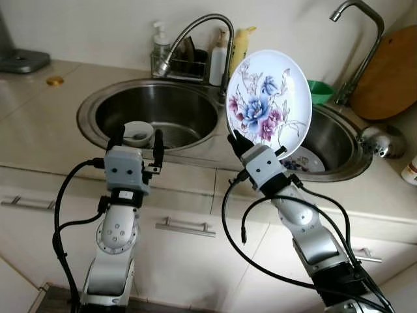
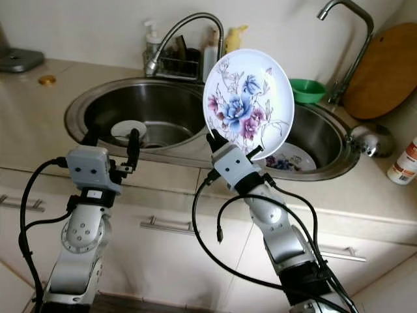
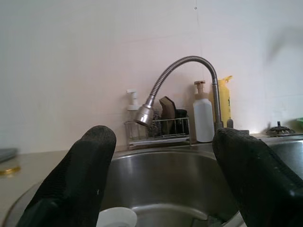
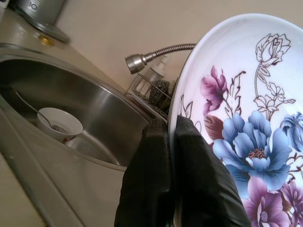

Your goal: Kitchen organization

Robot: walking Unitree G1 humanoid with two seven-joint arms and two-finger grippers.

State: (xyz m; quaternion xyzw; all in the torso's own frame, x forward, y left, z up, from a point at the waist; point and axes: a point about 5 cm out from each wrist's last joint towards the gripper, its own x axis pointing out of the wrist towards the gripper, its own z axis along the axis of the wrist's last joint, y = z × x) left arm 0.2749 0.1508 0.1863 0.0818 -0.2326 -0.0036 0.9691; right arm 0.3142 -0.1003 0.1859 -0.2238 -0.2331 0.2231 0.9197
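Observation:
A white plate (image 1: 268,101) painted with blue and purple flowers stands almost upright in the air between the two sink basins. My right gripper (image 1: 255,145) is shut on its lower rim; the plate (image 4: 246,123) fills much of the right wrist view, pinched between the black fingers (image 4: 189,184). My left gripper (image 1: 137,140) hovers open at the front edge of the left sink (image 1: 98,107), holding nothing. A small white bowl (image 1: 138,134) with a spoon lies in that basin, just beyond the left fingertips. Another flowered plate (image 1: 305,163) lies in the right sink (image 1: 339,140).
A flexible faucet (image 1: 195,32) arches over the left basin, with a wire rack (image 1: 179,65), soap pump and bottles behind it. A green bowl (image 1: 320,91), a second tap (image 1: 355,45) and a round wooden board (image 1: 391,75) stand at the right. Cabinet drawers (image 1: 186,228) lie below the counter.

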